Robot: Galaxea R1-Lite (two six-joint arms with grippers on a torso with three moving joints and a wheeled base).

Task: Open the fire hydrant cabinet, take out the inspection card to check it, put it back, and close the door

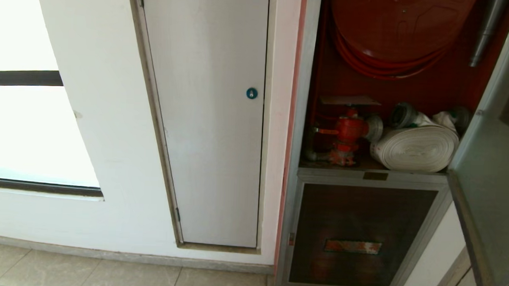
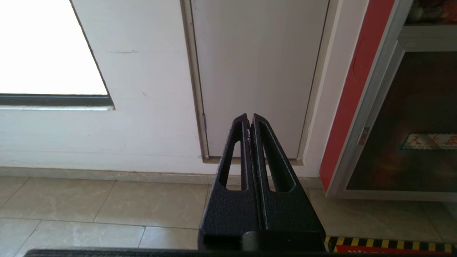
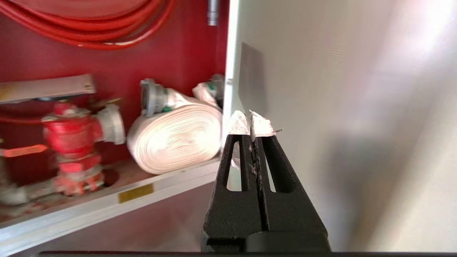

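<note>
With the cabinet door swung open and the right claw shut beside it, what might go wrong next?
The right claw is shut near the open door; a stray sweep might knock it.
The inspection card lies flat on top of the red valve, so grasping it may take care.
The rolled hose lies near the shelf edge; a careless reach might dislodge it.

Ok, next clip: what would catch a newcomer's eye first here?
The tall silver-framed fire hydrant cabinet stands open at right, its red interior showing a coiled red hose reel, a red valve and a rolled white fire hose. Its dark glass door is swung out at far right, with the shut right gripper beside it.
</note>
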